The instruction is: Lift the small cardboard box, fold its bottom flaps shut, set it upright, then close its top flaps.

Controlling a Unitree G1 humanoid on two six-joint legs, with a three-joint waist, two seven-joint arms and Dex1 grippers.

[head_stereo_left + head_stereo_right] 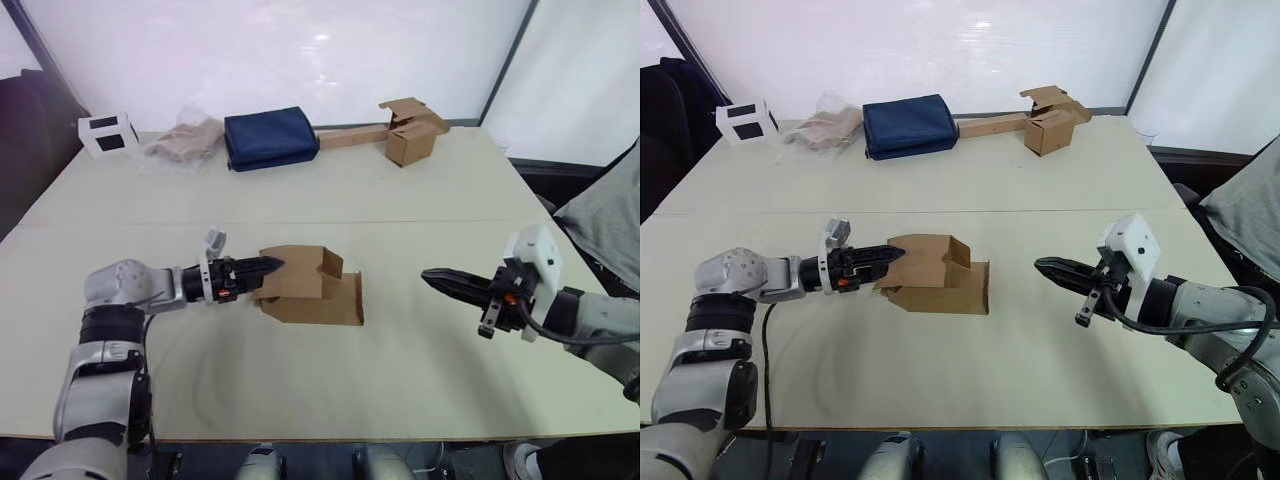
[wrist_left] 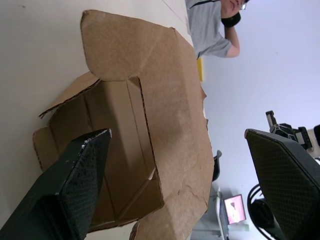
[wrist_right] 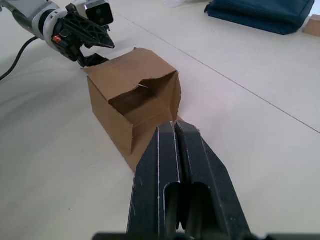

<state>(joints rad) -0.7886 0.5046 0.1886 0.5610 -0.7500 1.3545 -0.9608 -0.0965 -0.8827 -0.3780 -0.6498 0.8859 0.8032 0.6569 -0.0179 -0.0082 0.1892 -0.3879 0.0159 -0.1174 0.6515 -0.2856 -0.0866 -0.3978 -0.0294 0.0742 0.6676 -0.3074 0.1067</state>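
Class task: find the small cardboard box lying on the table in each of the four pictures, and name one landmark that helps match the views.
Left eye view: small cardboard box, centre, at the left gripper.
Right eye view: centre.
Left wrist view: close up, its open end showing.
Right wrist view: upper middle.
Shared landmark: the navy pouch at the table's far edge.

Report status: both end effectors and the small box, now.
Left end effector open, at the small plain brown cardboard box, lying on its side on the table. Right end effector shut, apart from the box. Flaps not closed. Path between clear.
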